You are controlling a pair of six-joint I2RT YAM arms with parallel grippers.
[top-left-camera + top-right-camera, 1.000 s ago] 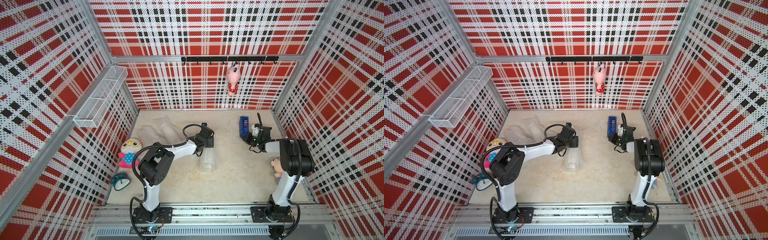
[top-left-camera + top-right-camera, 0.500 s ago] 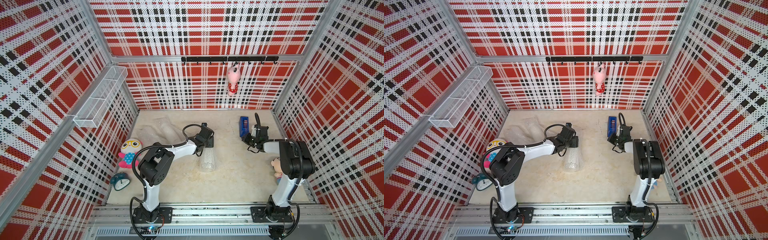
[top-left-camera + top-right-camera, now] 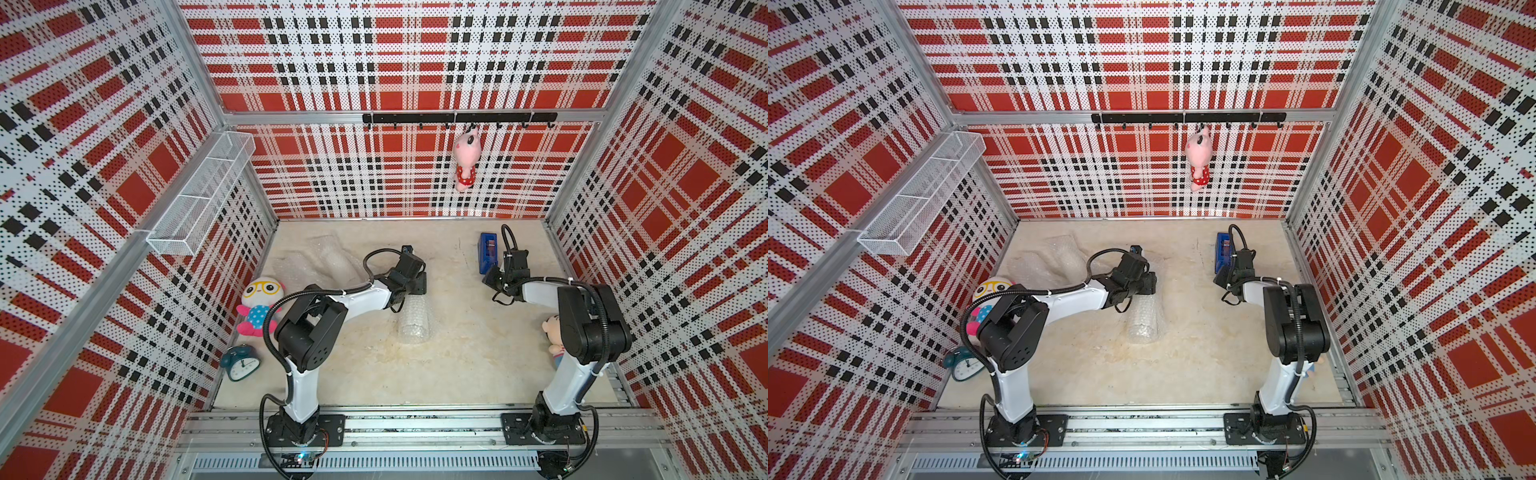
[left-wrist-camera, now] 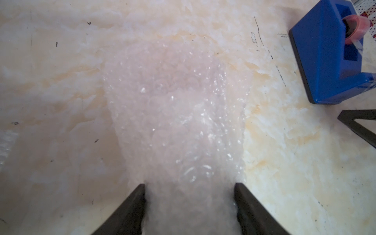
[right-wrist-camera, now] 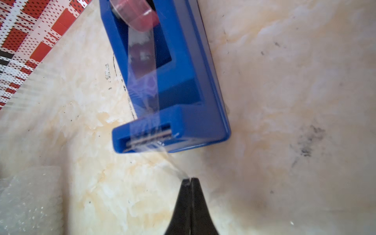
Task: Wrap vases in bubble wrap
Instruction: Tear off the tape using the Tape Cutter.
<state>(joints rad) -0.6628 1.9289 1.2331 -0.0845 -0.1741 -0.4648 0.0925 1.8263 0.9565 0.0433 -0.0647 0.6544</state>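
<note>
A vase rolled in bubble wrap (image 3: 413,322) (image 3: 1144,320) lies on its side mid-table. My left gripper (image 4: 189,186) is closed on one end of this bundle (image 4: 177,122), a dark finger (image 4: 134,203) pressed against each side. The vase itself is hidden inside the wrap. My right gripper (image 5: 190,179) is shut, pinching a strip of clear tape (image 5: 173,162) that runs back to the cutter of the blue tape dispenser (image 5: 175,81) (image 3: 488,251). In a top view the right gripper (image 3: 490,277) sits just in front of the dispenser. More crumpled bubble wrap (image 3: 328,262) (image 3: 1054,257) lies at the back left.
An owl plush (image 3: 259,305) and a teal alarm clock (image 3: 241,363) sit by the left wall. A small doll (image 3: 552,332) lies by the right wall behind my right arm. A wire basket (image 3: 199,199) and a hook rail with a pink plush (image 3: 465,164) hang on the walls.
My right wrist has turned and shifted slightly by the dispenser, with the gripper still shut. The left arm and the wrapped bundle have not moved.
</note>
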